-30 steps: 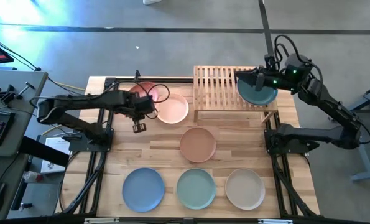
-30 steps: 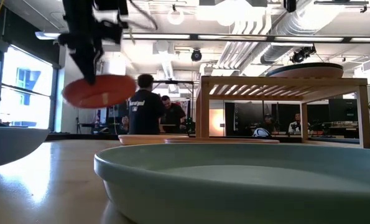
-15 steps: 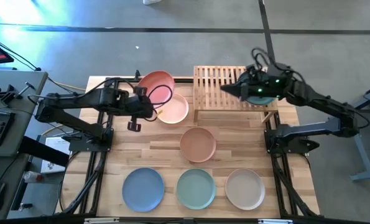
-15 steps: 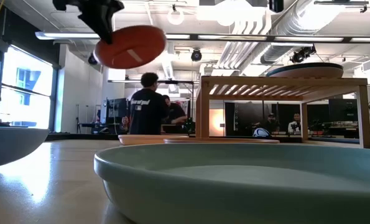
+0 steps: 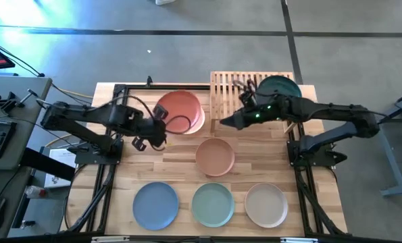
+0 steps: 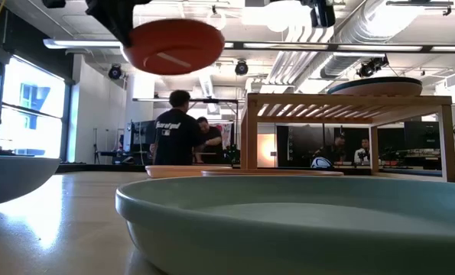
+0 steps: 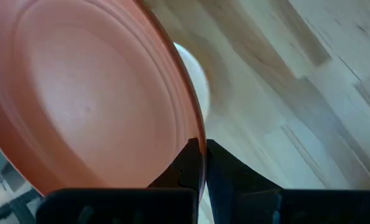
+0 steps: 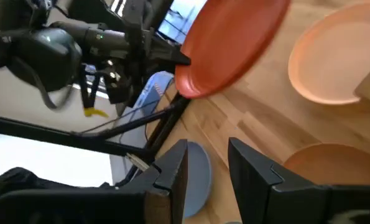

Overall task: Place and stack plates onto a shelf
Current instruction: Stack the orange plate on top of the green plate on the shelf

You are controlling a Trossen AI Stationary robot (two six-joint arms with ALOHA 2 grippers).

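Rust red plate [image 5: 179, 108] hangs above the tabletop's far edge, pinched at its rim by your left end effector [image 7: 200, 163]. Carry it level toward the shelf [image 5: 238, 88], clearing the dark teal plate [image 5: 280, 86]. Right end effector [image 8: 203, 165], fingers spread, hovers near the shelf's front edge. Pale pink plate [image 7: 194, 74] is mostly hidden.

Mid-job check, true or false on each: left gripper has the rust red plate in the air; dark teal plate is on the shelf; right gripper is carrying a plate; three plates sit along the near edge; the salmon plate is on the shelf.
1. The left gripper holds the rust red plate in the air. True.
2. The dark teal plate lies on the shelf. True.
3. The right gripper carries a plate. False: its fingers are open and empty.
4. Three plates sit along the near edge. True: light blue plate, mint plate, beige plate.
5. The salmon plate is on the shelf. False: it lies on the tabletop.
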